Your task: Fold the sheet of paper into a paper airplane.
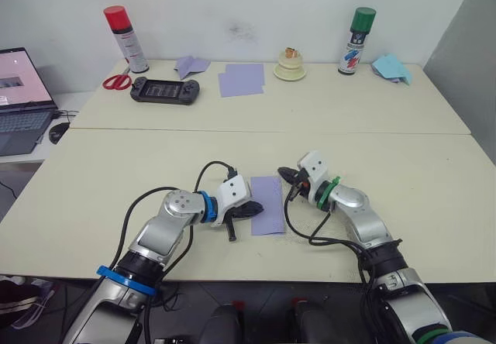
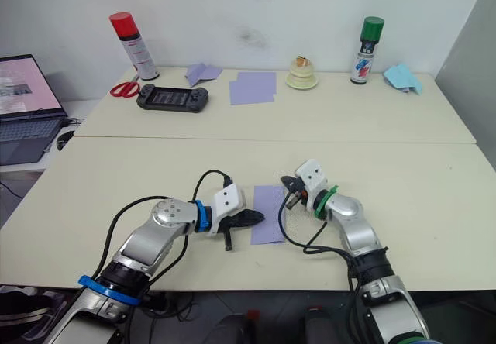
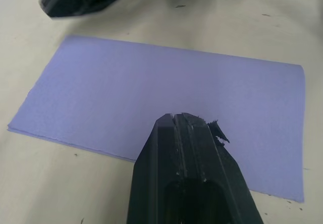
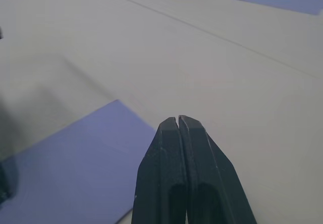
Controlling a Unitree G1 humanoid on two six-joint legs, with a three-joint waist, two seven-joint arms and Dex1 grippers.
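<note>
A pale cream counter [image 1: 93, 204] stands against a white wall, with a second counter butted behind it. On the near counter, close to its front edge, lies the paper [image 1: 267, 204], a lavender rectangle already folded in half lengthwise; the left wrist view shows doubled edges along one long side. It lies flat between the two arms, within easy reach of both.

The left gripper [image 1: 256, 209] is clenched, its fingers pressed together, and its tip rests on the paper's left part, seemingly to pin the sheet down or press the crease. The right gripper [image 1: 285, 176] is also clenched and grasps nothing. It sits just off the paper's far right corner, likely ready to help with a next fold.

No pointed nose or wings are formed yet, so the airplane is at an early stage.

Along the far counter sit a red-capped spray can [image 1: 125, 39], scissors [image 1: 117, 81], a game controller [image 1: 164, 91], spare lavender sheets [image 1: 241, 79], a green-capped can [image 1: 356, 40] and a light-blue folded paper [image 1: 390, 67]. A laptop [image 1: 22, 96] is at the left.
</note>
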